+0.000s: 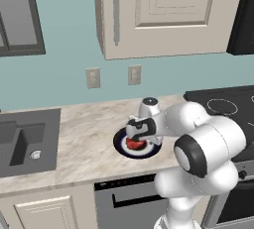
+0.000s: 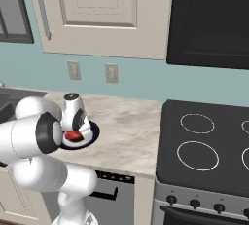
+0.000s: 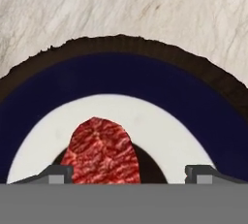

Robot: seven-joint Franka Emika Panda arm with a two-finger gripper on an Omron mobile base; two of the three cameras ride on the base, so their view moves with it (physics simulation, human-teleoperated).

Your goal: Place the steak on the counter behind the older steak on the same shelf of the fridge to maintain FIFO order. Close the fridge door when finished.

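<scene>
In the hand view our gripper [image 3: 130, 173] sits low over the steak [image 3: 101, 152], its two dark finger tips [image 3: 57, 173] showing at the bottom of the view, one on each side. The jaws stand fairly wide apart, wider than the meat between them, and we cannot tell whether either tip touches it. The steak is a flat red piece with paler streaks, lying on the white centre of a round plate [image 3: 160, 87] that has a dark blue band and a darker outer rim.

From the left base view, our gripper [image 1: 135, 138] points down at that plate [image 1: 119, 143], and the steak [image 1: 134, 144] shows as a red patch just under the hand. The plate rests on the counter [image 1: 84, 134], roughly midway between the dark sink basin [image 1: 25, 141] on the left and the black stovetop [image 1: 225, 105] on the right. From the right base view, the steak [image 2: 74, 135] lies on the plate [image 2: 92, 134] close behind our arm, with the stovetop [image 2: 204, 146] well off to the right.

Below the counter edge we see a grey appliance front [image 1: 126, 200] with a dark handle. Further back, two wall outlets [image 1: 93, 78] sit on the teal wall, and a cream upper cabinet [image 1: 163, 10] with a long bar handle hangs above them.
</scene>
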